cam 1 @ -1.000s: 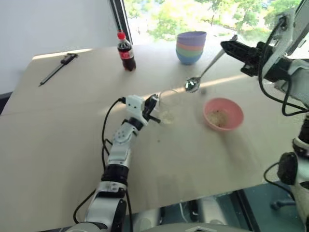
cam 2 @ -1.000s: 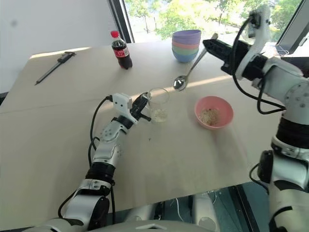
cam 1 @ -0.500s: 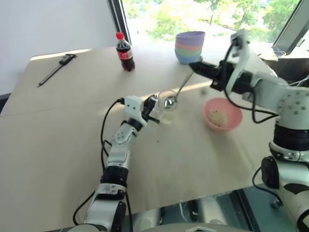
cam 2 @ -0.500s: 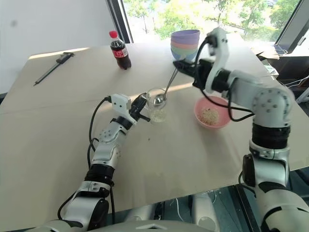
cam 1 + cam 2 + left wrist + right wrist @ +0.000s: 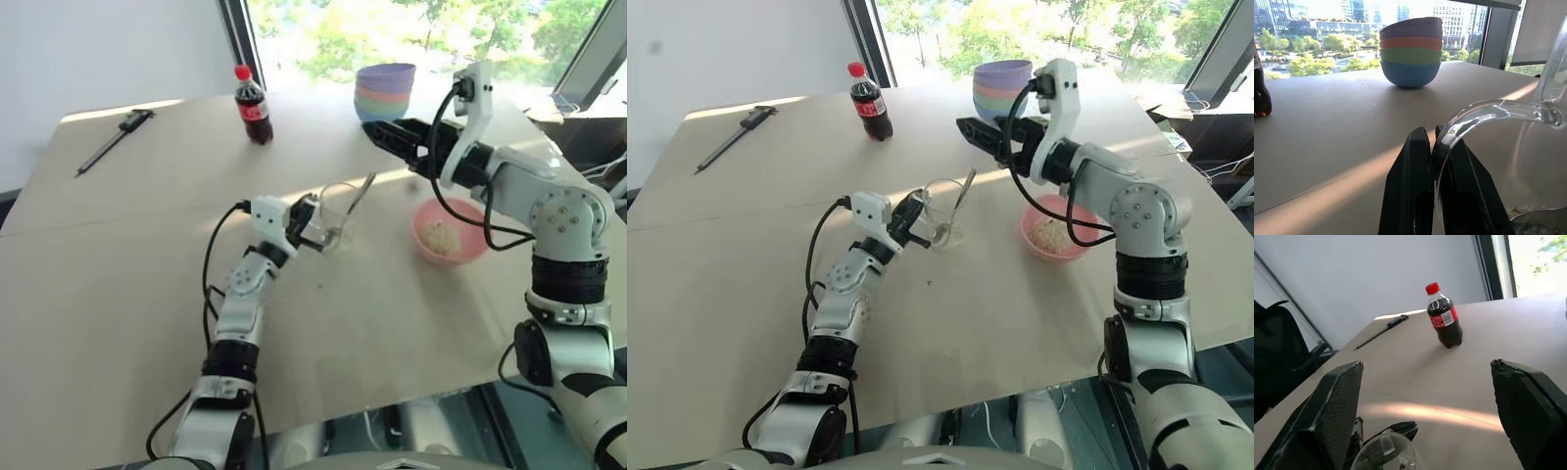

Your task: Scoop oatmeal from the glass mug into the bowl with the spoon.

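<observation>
As I read the head views, the table holds every item listed below.

Left gripper: I see its two black fingers pressed together on the handle of the glass mug; the left wrist view shows the clear handle loop passing between the tips.

Right gripper: I see it raised above the table, between the mug and the stack of bowls. Its fingers stand wide apart in the right wrist view, with nothing between them.

Spoon: standing in the mug, bowl end down, handle leaning out over the rim towards the right gripper. No finger touches it.

Glass mug: upright on the table, near the middle, just beside the left gripper.

Oatmeal: a pale heap lies in the pink bowl; a thin layer shows at the bottom of the mug.

Pink bowl: on the table to the right of the mug, apart from it, under the right forearm.

Cola bottle: upright at the far side of the table.

Long black tool: lying near the far left corner.
</observation>
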